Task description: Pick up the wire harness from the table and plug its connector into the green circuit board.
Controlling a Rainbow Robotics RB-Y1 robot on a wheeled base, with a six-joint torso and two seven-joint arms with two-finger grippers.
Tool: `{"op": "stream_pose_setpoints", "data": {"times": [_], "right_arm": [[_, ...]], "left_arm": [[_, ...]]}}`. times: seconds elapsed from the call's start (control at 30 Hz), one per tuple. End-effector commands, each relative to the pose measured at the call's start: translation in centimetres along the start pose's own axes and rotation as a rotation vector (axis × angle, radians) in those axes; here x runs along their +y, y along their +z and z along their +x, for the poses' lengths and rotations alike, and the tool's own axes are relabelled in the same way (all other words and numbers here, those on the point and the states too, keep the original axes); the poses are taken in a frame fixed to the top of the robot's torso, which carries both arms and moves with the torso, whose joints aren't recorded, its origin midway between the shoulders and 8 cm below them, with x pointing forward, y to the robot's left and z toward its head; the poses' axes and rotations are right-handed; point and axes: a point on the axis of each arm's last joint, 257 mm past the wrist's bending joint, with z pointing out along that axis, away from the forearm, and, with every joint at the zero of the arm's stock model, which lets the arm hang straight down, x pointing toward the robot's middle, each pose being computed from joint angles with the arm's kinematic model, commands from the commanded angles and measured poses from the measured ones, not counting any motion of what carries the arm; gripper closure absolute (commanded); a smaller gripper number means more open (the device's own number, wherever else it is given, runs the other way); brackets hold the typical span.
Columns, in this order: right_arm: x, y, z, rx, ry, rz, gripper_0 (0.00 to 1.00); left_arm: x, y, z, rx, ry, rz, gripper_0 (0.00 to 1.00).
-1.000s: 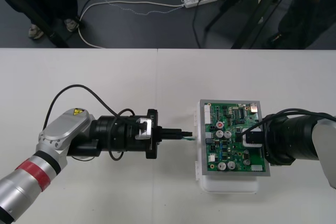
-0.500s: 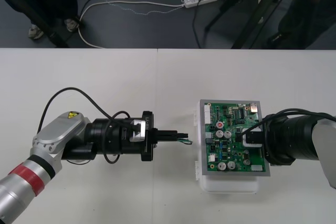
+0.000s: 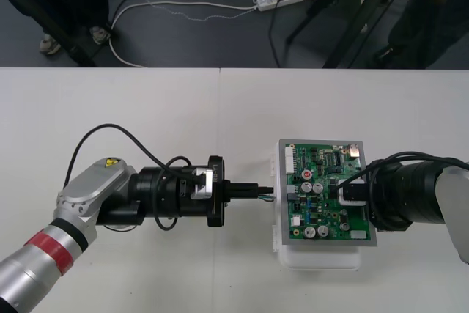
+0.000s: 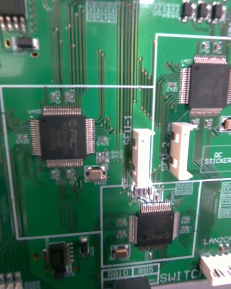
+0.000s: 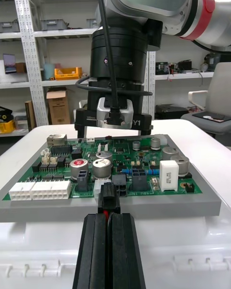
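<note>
The green circuit board sits on its white base at the right of the table. My left gripper lies level, pointing at the board's left edge, its tips almost touching it. In the left wrist view its fingers are pressed together on the harness's small black plug, which is right at the board's near edge; a bit of red wire shows behind it. Thin green wire hangs under the tips. My right gripper hovers at the board's right edge, its camera close above the board.
The other gripper stands on the board's far side, pointing down. Two white sockets lie under the right wrist camera. A white multi-pin connector sits at a board corner. The table's far edge borders cabled floor.
The left gripper drew back to the left from the board, then came forward again to the right. Its tips now sit nearer the board's edge than a second ago. The right arm stayed put.
</note>
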Motion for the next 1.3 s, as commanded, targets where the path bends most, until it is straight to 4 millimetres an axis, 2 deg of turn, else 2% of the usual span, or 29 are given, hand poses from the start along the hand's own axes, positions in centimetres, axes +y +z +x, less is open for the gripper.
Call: {"op": "stream_pose_setpoints", "data": {"times": [0.03, 0.87, 1.3], "right_arm": [[-0.9, -0.6, -1.9, -0.025, -0.010, 0.026, 0.00], [-0.9, -0.6, -1.9, -0.025, 0.001, 0.026, 0.00], [-0.9, -0.6, -1.8, -0.024, 0.005, 0.026, 0.00]], "left_arm": [[-1.5, 2.3, -1.3, -0.051, -0.013, 0.033, 1.00], [-1.3, 2.6, 1.0, 0.032, -0.054, 0.002, 1.00], [-1.7, 3.3, 1.3, 0.038, -0.076, 0.007, 1.00]]}}
